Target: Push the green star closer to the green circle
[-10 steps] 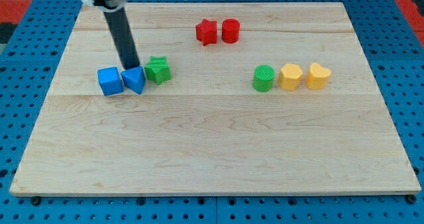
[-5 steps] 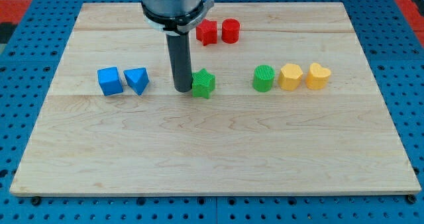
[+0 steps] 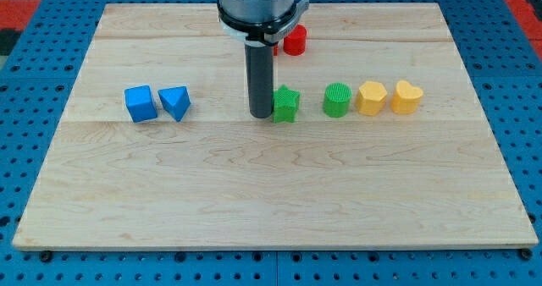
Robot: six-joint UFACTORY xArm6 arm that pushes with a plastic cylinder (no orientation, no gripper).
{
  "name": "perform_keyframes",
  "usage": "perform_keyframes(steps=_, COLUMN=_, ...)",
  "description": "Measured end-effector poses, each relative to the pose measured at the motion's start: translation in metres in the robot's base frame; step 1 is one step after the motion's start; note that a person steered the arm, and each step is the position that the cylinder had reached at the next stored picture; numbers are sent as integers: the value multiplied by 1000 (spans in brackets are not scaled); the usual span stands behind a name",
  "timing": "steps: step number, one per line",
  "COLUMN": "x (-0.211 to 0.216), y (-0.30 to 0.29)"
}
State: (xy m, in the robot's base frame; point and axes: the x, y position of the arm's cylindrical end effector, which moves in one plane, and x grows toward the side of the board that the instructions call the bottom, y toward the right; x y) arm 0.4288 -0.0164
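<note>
The green star sits near the board's middle, a short gap to the left of the green circle. My tip rests against the star's left side. The rod rises straight up from there to the arm at the view's top.
A yellow block and a yellow heart stand in a row right of the green circle. A blue cube and a blue triangle sit at the left. A red circle shows behind the arm at the top; the red star is hidden.
My tip has swept right from beside the blue blocks, pushing the green star rightward along the board. The star is now much closer to the green circle.
</note>
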Motion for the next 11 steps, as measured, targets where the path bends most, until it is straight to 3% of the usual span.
perform_keyframes(steps=4, x=-21, y=-11)
perform_keyframes(steps=11, x=-6, y=-34)
